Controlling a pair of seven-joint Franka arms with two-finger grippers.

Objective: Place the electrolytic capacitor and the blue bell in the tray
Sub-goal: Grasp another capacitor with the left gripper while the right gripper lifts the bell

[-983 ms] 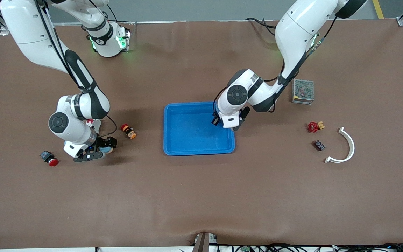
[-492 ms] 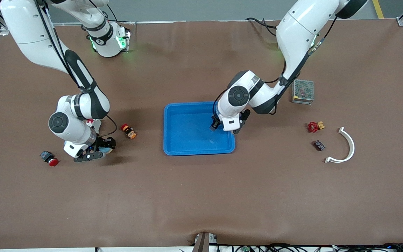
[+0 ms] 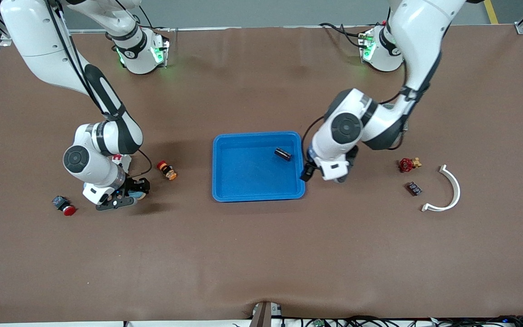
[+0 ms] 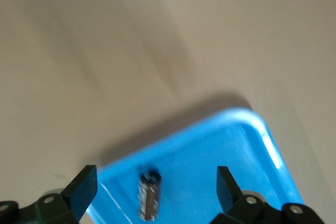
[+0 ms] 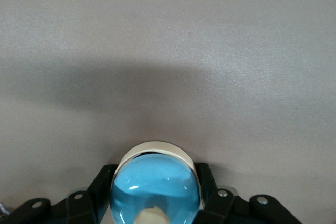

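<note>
Capacitor [image 3: 282, 154] in tray [image 3: 243, 193], left end effector [image 3: 320, 175] beside

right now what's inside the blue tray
Only the electrolytic capacitor lies in the tray, on its side near the corner at the left arm's end, farthest from the front camera. The rest of the floor shows bare; nothing covers it. The blue bell is not inside.
</note>
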